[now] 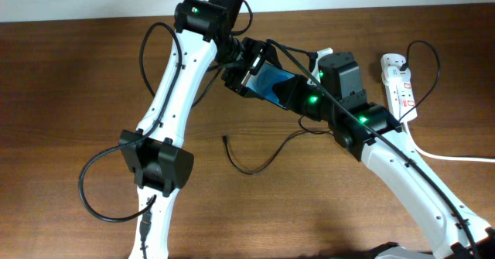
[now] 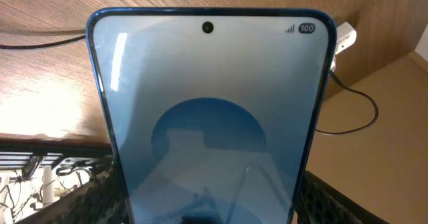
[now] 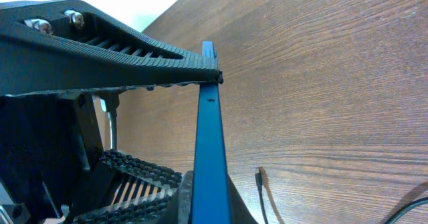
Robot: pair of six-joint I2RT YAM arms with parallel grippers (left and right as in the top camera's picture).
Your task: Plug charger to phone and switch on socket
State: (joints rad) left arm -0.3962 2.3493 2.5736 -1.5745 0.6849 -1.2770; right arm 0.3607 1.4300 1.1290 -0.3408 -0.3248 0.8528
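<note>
Overhead view: the phone [image 1: 272,83] is raised off the counter [image 1: 77,97] and tilted, and both arms meet at it. The left jaws reach it from its left, and the right jaws from its right.

Left jaws: closed on the phone. In the left wrist view the screen [image 2: 210,117] fills the middle of the frame, with a ribbed finger [image 2: 90,200] tight against each long edge. The front-camera end points away from these jaws, so the port end probably sits inside them.

Right jaws: closed on the phone, and they pinch it. The right wrist view shows the phone [image 3: 210,150] edge-on, with black finger parts on both faces.

The charger cable [image 1: 255,168] lies loose on the counter on the near side of the phone. Its plug tip [image 1: 225,140] is apart from both arms. The power strip [image 1: 399,85] lies to the right of the phone, beyond the right arm.

Judged step: settling the phone so that its port can take the plug. Nothing is plugged in yet.

Procedure:
1. Confirm that one arm has a firm hold before you release the other.
2. Grip the long edges and leave the port end uncovered.
3. Turn the port end toward the plug tip for a straight approach.
4. Move slowly, because a slim phone will likely slip in a loose pinch.
</note>
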